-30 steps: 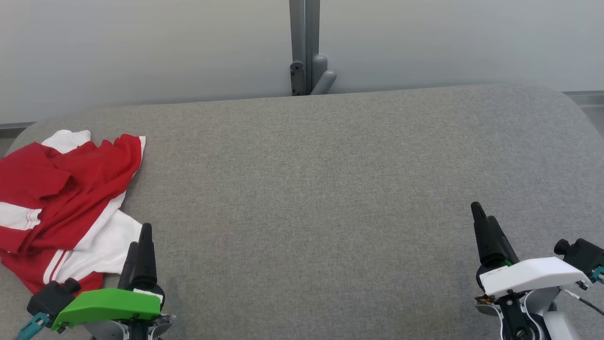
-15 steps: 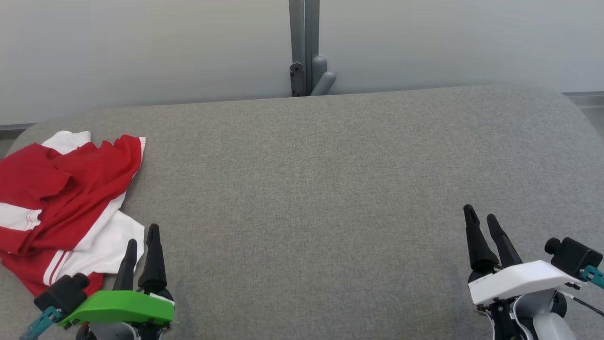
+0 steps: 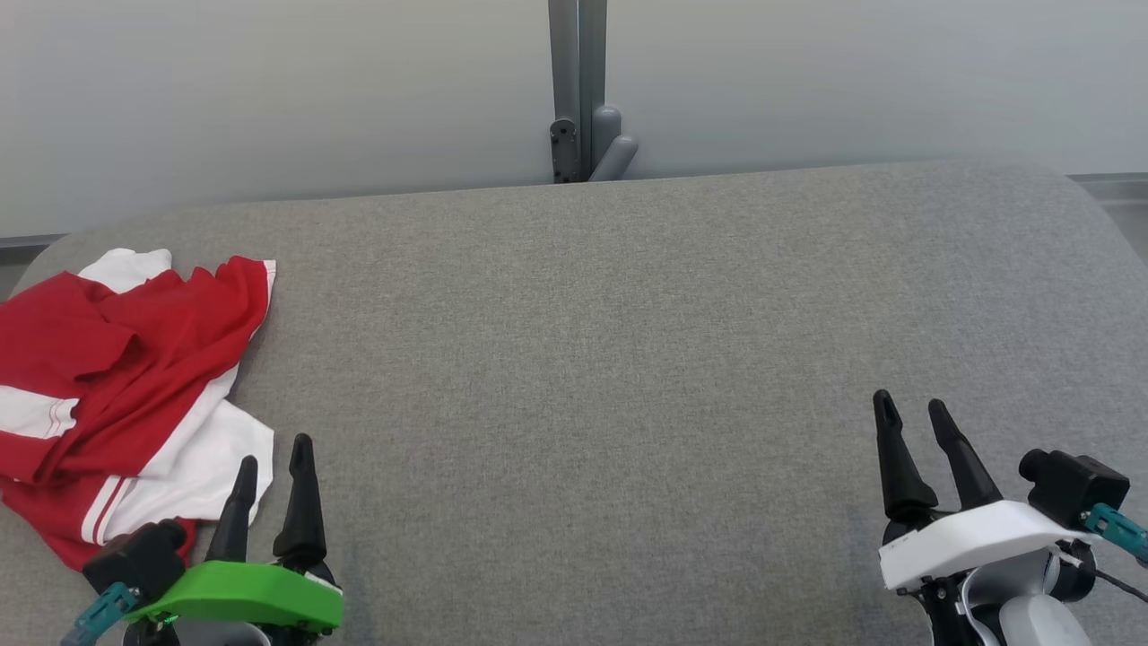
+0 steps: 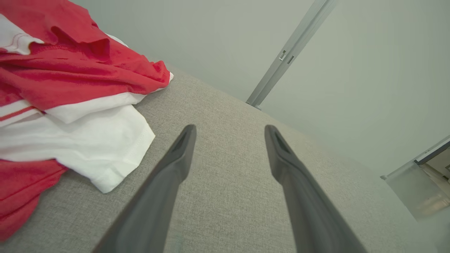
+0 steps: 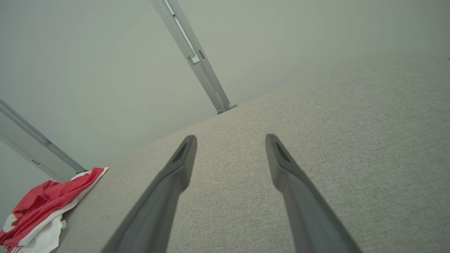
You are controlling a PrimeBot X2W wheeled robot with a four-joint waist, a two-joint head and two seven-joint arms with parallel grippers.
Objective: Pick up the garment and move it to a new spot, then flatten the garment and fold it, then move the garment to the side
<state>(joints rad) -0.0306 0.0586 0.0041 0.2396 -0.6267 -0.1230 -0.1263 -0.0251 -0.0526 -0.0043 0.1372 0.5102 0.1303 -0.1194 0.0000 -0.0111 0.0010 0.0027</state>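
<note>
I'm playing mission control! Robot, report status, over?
Open, empty: left claw, right claw. Untouched: crumpled red-and-white fabric garment, beside left claw. Nothing in the way.

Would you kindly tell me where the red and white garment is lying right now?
In the head view the garment lies crumpled at the left end of the grey cushioned surface, just ahead and left of the left gripper.
</note>
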